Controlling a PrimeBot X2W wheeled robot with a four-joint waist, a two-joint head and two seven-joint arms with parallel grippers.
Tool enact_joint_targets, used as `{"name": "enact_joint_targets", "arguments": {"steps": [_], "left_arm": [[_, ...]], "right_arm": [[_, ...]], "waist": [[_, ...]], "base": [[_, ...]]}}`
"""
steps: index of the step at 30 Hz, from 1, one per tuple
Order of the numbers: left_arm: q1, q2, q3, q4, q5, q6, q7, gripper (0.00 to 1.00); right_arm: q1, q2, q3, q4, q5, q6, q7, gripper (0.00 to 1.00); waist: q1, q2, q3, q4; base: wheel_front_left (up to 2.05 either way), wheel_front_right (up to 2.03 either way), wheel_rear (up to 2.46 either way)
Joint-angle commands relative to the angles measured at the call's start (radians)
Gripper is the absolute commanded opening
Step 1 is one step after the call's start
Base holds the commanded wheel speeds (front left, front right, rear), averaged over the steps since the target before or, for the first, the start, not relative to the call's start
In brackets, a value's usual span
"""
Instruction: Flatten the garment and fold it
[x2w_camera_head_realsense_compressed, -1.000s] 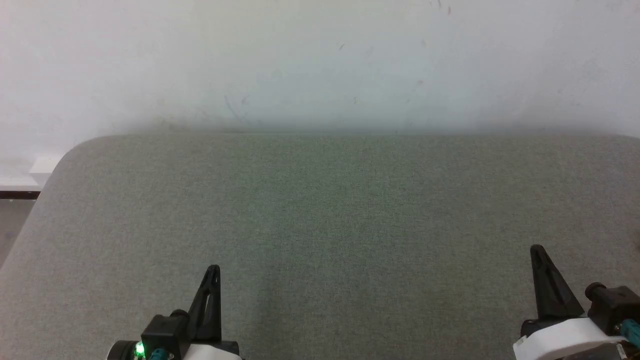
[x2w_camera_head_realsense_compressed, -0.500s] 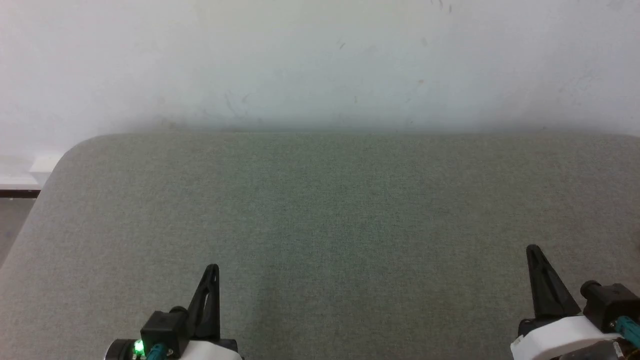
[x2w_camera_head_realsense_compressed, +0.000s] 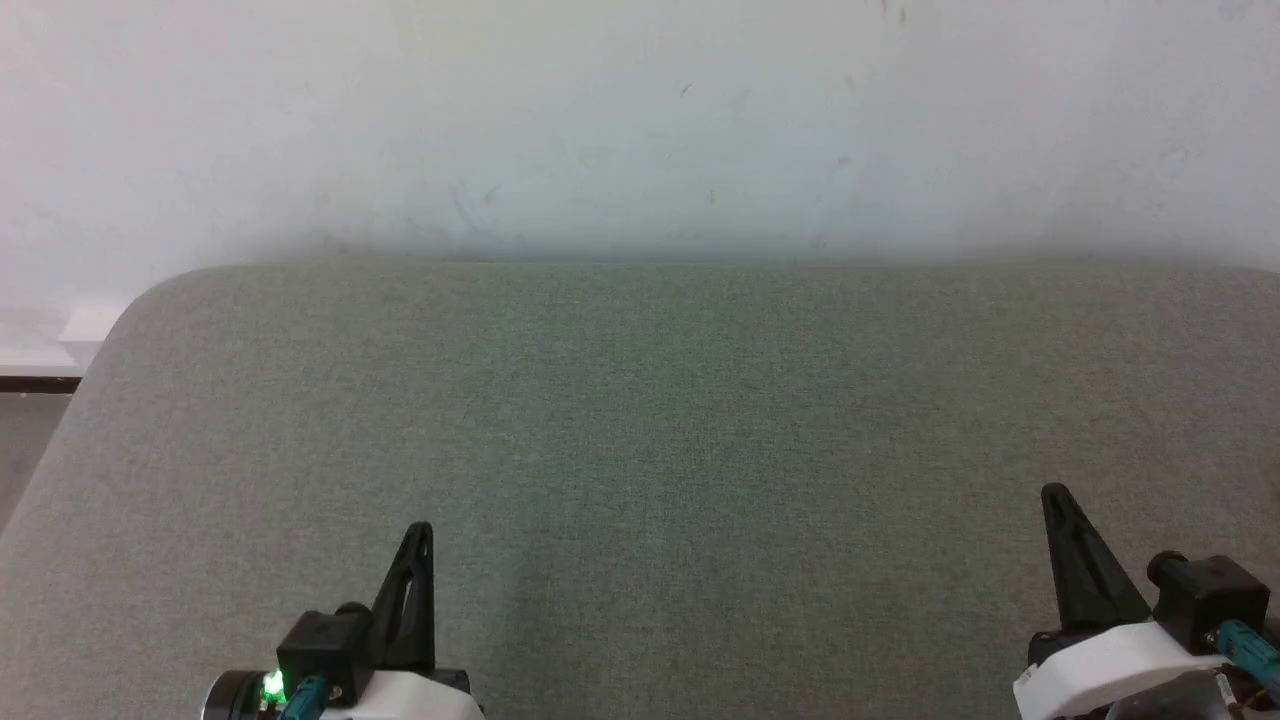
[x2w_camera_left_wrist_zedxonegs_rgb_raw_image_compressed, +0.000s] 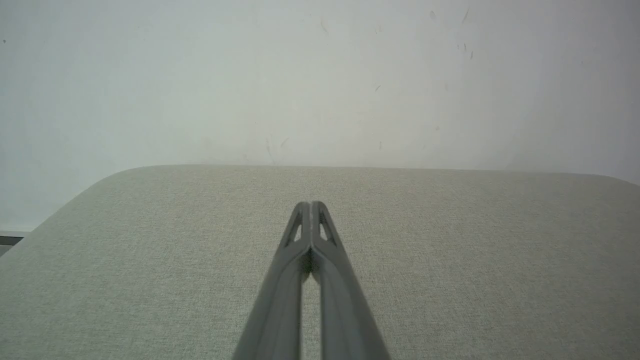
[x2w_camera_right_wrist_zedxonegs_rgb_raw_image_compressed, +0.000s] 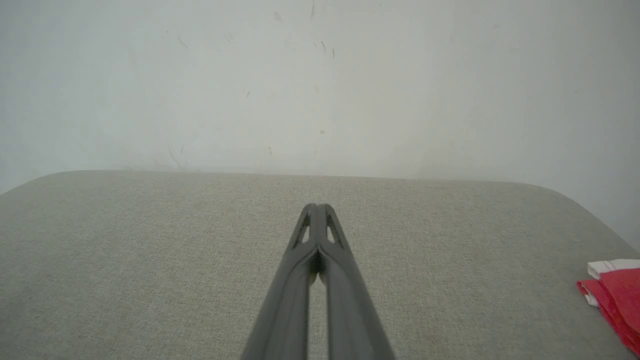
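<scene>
Left gripper (x2w_camera_head_realsense_compressed: 418, 535), right gripper (x2w_camera_head_realsense_compressed: 1052, 495) both closed, empty, over grey padded surface (x2w_camera_head_realsense_compressed: 640, 400). Red shorts (x2w_camera_right_wrist_zedxonegs_rgb_raw_image_compressed: 617, 295) at surface's right edge, well apart from right gripper. Only corner visible; we cannot confirm folding.

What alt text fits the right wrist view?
The right gripper, two long dark fingers shut together, points across a pale grey fabric surface toward a scuffed white wall. A bright red garment with white trim lies at the right edge.
</scene>
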Motion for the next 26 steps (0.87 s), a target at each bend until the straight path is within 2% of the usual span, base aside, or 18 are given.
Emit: {"name": "enact_joint_targets", "arguments": {"steps": [1,26], "left_arm": [[-0.02,-0.002,0.006,-0.006,0.015,-0.002,0.005,0.0],[-0.044,-0.004,0.025,-0.019,0.034,-0.007,0.056,0.0]], "right_arm": [[-0.015,0.002,0.004,-0.006,-0.008,-0.001,0.003,0.0],[-0.036,0.003,0.023,-0.017,-0.034,-0.001,0.038,0.0]], "waist": [[0.0,0.0,0.0,0.0],[0.0,0.0,0.006,0.002]], "base": [[0.0,0.0,0.0],[0.0,0.0,0.0]]}}
